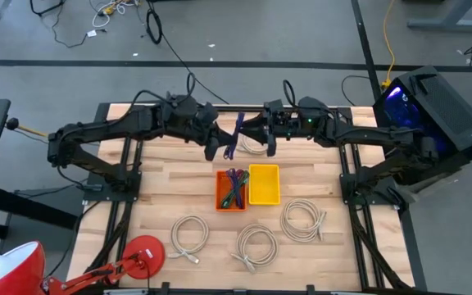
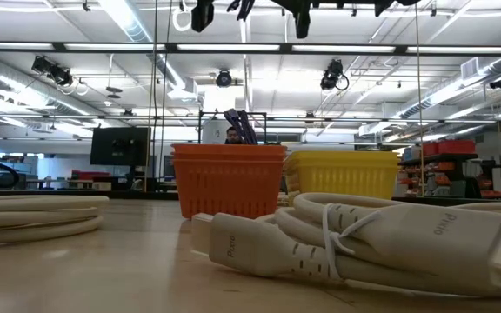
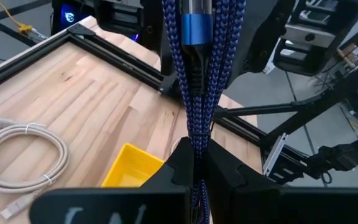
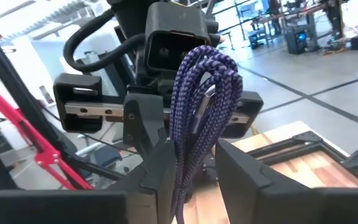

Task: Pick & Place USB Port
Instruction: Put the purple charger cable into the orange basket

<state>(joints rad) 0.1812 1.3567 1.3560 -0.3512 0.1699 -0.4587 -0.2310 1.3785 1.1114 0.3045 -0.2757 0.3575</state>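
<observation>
High view: left gripper and right gripper meet above the far side of the worktop, a bundled blue braided cable between them. Orange bin, already holding similar cables, and yellow bin sit just below.

Low view: both bins stand side by side; white cable coils lie nearer.

Left wrist view: left fingers pinched tight on the bundle.

Right wrist view: right fingers part-open, flanking the bundle; contact unclear.

Advice: confirm one firm grip before the other lets go, then lower squarely over the orange bin.
</observation>
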